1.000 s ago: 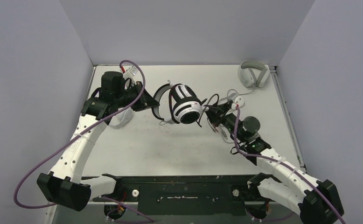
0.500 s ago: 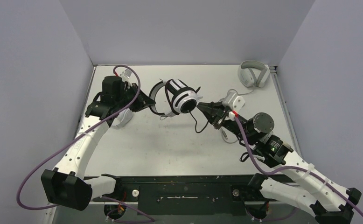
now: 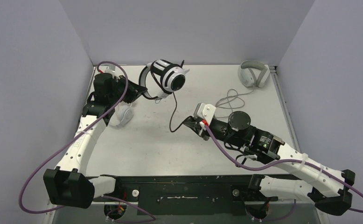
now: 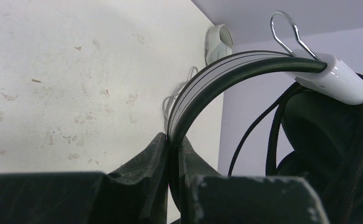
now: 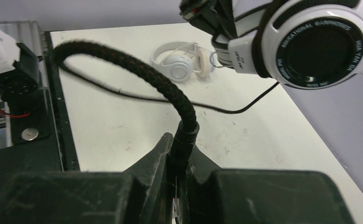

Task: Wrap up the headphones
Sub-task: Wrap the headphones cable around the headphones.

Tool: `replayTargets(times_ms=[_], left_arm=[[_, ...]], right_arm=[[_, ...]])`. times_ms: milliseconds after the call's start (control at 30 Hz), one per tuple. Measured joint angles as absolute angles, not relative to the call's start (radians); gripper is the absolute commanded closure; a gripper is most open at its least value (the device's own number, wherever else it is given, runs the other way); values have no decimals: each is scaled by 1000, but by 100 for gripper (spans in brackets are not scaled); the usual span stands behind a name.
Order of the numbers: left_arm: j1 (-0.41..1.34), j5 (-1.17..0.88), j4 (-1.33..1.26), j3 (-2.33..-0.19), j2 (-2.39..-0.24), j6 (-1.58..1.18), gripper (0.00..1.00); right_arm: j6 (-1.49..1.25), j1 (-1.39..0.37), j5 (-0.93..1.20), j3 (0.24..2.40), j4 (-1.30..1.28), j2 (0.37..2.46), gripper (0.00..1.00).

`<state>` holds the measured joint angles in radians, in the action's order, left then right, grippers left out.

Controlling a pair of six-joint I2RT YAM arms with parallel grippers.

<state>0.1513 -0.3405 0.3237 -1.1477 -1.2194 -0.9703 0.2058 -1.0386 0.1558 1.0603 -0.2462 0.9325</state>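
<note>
Headset (image 5: 319,44), rim lettering (image 5: 305,24) "EDUCATIONAL", black cable (image 5: 137,70)

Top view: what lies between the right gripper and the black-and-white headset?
Only the black cable, looping from the black-and-white headset down to the right gripper over bare table, seen in the top view.

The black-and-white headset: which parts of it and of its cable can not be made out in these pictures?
- Left wrist view: the right edge cuts off the ear cups of the headset.
- Right wrist view: the right tool hides the end of the black cable.
- Top view: the left tool is too small to show its grip.
</note>
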Motion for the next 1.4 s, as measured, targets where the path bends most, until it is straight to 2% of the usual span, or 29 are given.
replayTargets(times_ms=[167, 300, 633, 900, 1000, 1233, 1400], left_arm=[[111, -297, 288, -1067, -1229, -1024, 100], [89, -188, 296, -1031, -1229, -1017, 100], [83, 177, 345, -962, -1182, -842, 100], [90, 260, 367, -935, -1162, -706, 100], [142, 313, 361, -935, -1162, -601, 100], [390, 422, 337, -918, -1157, -276, 100], [500, 437, 337, -864, -1122, -103, 100]], right_arm=[[209, -1135, 166, 1104, -315, 982, 100], [205, -1180, 191, 1108, -359, 995, 100], [216, -1186, 216, 1218, -433, 1007, 100], [254, -1186, 197, 1261, -482, 1006, 100], [267, -1186, 161, 1283, -499, 1006, 100], [307, -1184, -42, 1328, -479, 1023, 100], [302, -1082, -134, 1345, -452, 1084, 100]])
